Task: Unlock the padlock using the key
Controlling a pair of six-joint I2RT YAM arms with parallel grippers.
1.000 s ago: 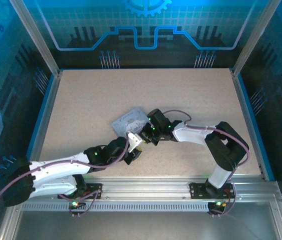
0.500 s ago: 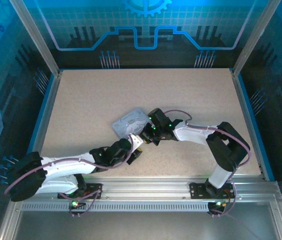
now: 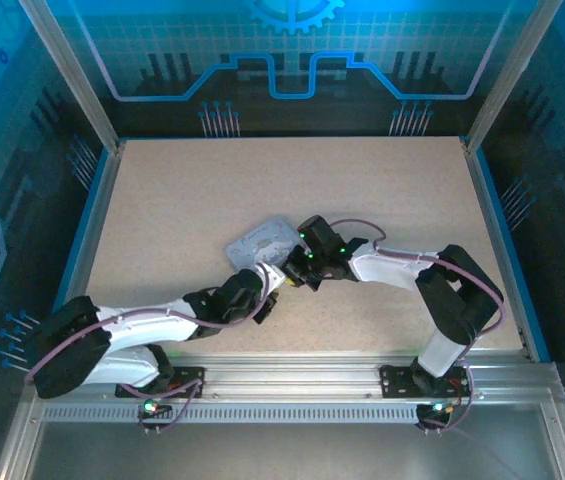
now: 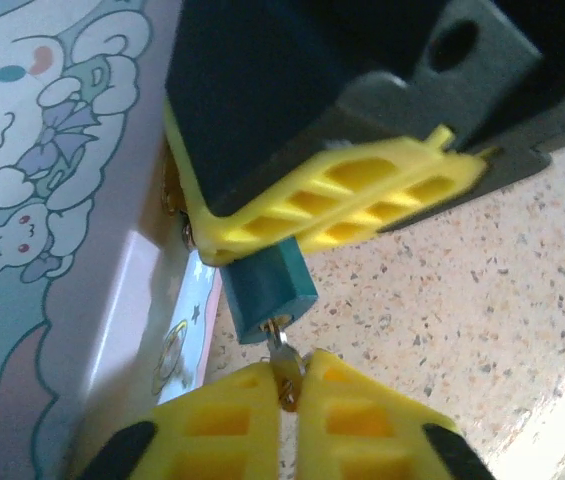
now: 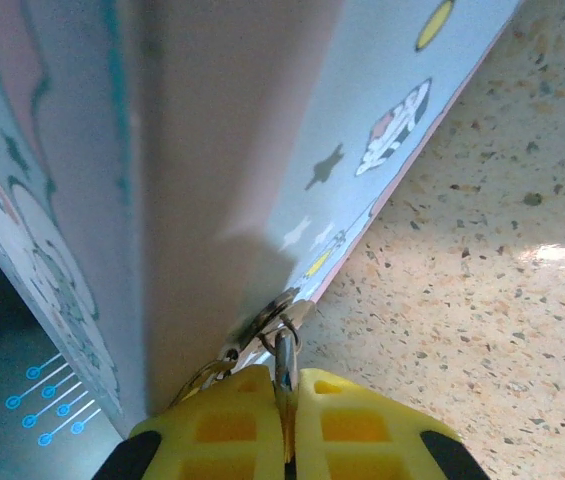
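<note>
**Key seated in the lock, both arms pinching tight**

The two arms are meeting just beside the pale cartoon tin (image 3: 260,241), near the middle of the table (image 3: 382,200). The right gripper (image 5: 284,385) is clamping its yellow fingers together on a thin metal bar, which I take for the shackle (image 5: 284,355). That seems to be steadying the padlock (image 4: 267,290) so it cannot swing against the tin's wall. The lock's bluish body is poking out below that gripper, keyhole end facing the other arm. The left gripper (image 4: 287,378) is pinching the key (image 4: 280,345) between closed fingertips, and the key's tip is sitting in the keyhole. Holding it by the very end is probably leaving room for a twist. The turn looks like the step in hand, and the thin key could slip.
</note>
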